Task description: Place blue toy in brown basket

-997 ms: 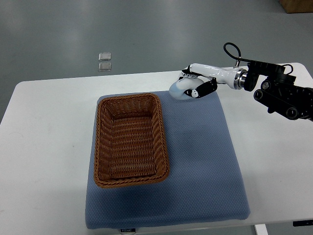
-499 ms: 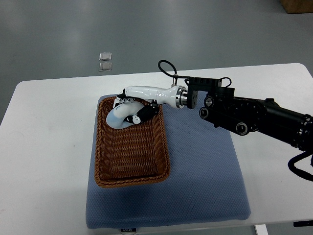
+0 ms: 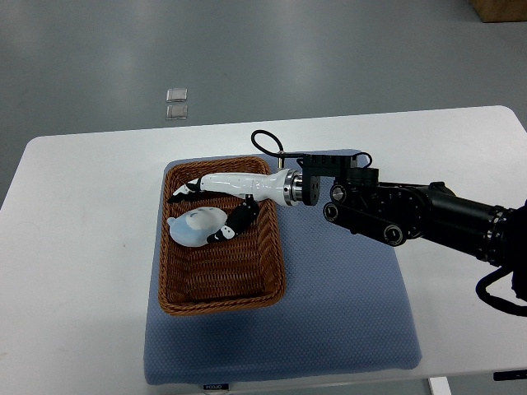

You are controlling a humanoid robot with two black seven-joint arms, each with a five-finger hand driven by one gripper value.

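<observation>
I have the right hand (image 3: 216,206) over the brown basket (image 3: 221,290), its fingers (image 3: 183,191) spread and released. The blue toy (image 3: 196,226) lies in the basket just beneath them, the thumb beside it. I judge placement done; next I lift clear without snagging the toy.

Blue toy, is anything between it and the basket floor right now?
Nothing visible. The blue toy is already inside the brown basket, near its middle, with the right hand open just above it.
</observation>
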